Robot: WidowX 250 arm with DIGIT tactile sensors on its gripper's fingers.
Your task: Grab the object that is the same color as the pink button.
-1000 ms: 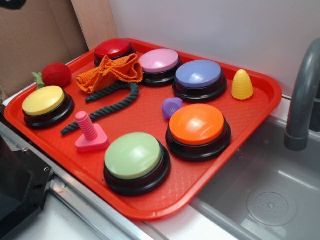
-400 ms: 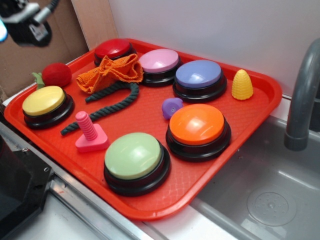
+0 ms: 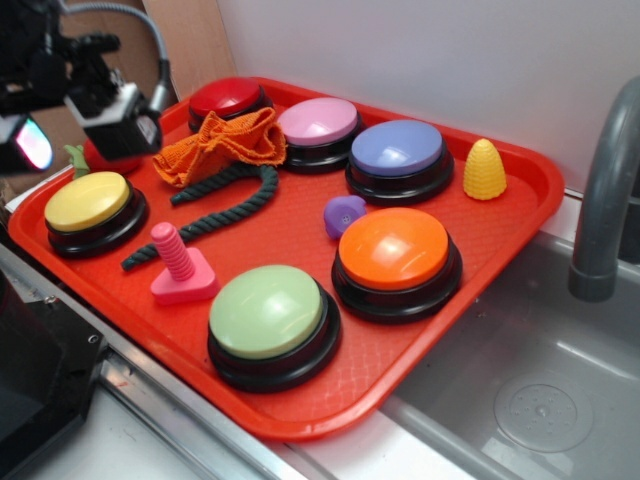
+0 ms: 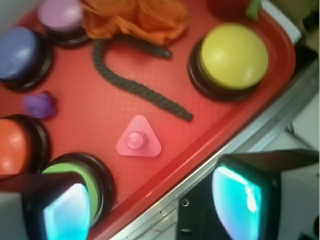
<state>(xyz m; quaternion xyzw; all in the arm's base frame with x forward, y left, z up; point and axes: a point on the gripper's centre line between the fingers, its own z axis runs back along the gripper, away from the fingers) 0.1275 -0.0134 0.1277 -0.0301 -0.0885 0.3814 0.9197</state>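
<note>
The pink toy bolt (image 3: 180,265) stands upright on its triangular base at the tray's front left, between the yellow and green buttons. In the wrist view the bolt (image 4: 138,142) shows from above, ahead of the jaws. The pale pink button (image 3: 318,120) sits at the tray's back and shows in the wrist view (image 4: 60,14) at top left. My gripper (image 3: 38,135) hangs high over the tray's left end, above and left of the bolt. It is open and empty, and its fingers (image 4: 235,200) stand wide apart with the gripper's gap (image 4: 150,205) over the tray's front rim.
The red tray (image 3: 300,225) also holds red (image 3: 228,98), purple-blue (image 3: 398,150), orange (image 3: 394,250), green (image 3: 266,312) and yellow (image 3: 88,202) buttons, a small purple lump (image 3: 343,215), a yellow corn toy (image 3: 484,170), an orange cloth (image 3: 222,143) and a dark rope (image 3: 215,205). A sink with a faucet (image 3: 605,200) lies to the right.
My gripper has come into view from the upper left and moved down and right over the tray's left end, covering the red toy. The things on the tray have not moved.
</note>
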